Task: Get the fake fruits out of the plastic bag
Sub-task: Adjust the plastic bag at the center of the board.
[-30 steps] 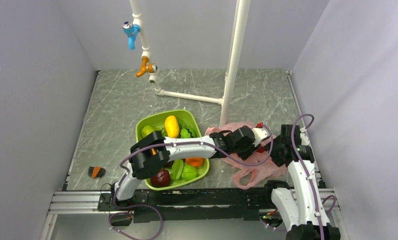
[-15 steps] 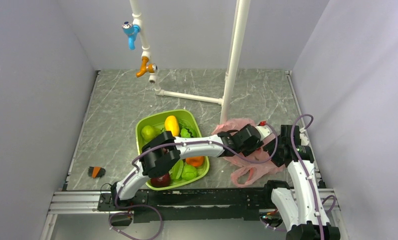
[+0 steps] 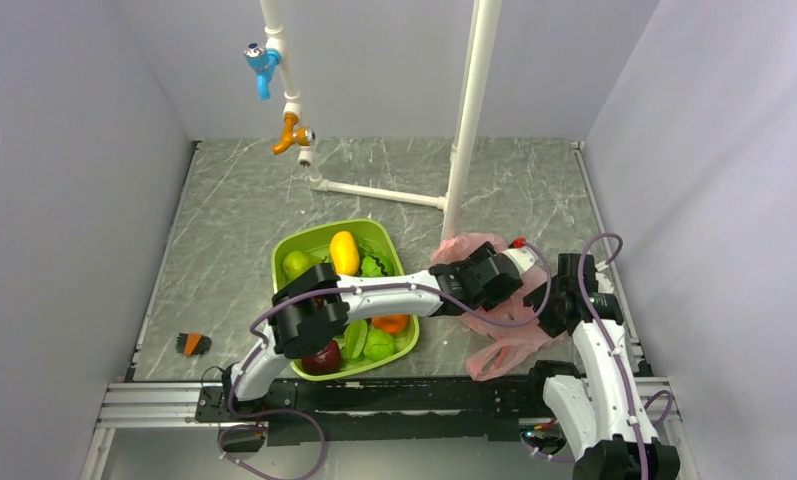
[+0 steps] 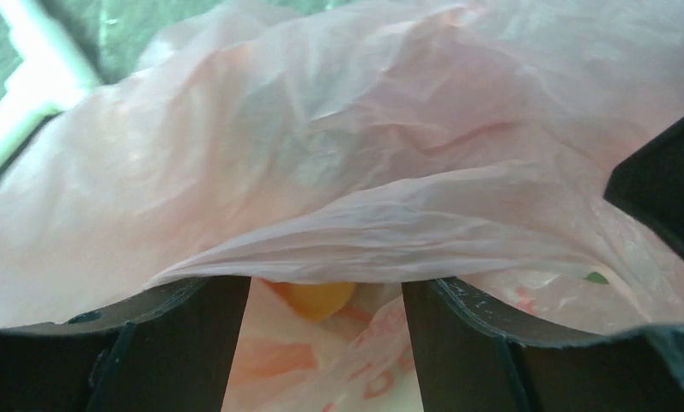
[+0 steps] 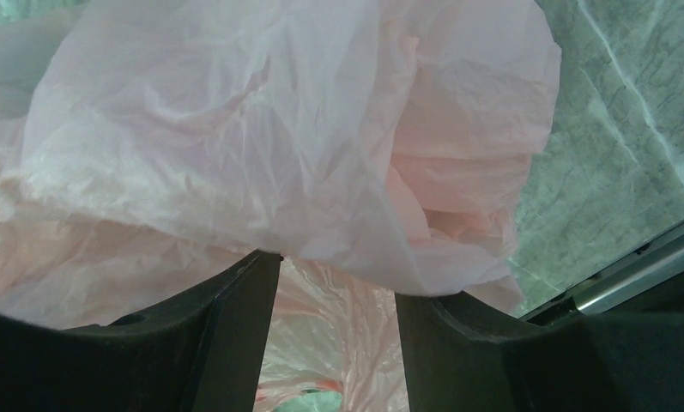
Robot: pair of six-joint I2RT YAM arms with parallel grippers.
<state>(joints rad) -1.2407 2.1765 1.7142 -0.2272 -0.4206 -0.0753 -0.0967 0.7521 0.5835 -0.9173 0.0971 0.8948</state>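
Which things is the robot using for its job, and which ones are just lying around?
For the job: pink plastic bag, orange-yellow fruit inside it, left gripper, right gripper.
Just lying around: green tray, yellow mango, dark red apple, small brush, blue tap.

Grey marbled tabletop (image 3: 234,210), pale walls (image 3: 74,150), white pipes (image 3: 469,110), perhaps plastic.

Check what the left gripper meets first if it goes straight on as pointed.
The thin translucent pink plastic bag: a fold drapes across the open left gripper. Behind it a yellow-orange rounded fruit shows; depth unclear.
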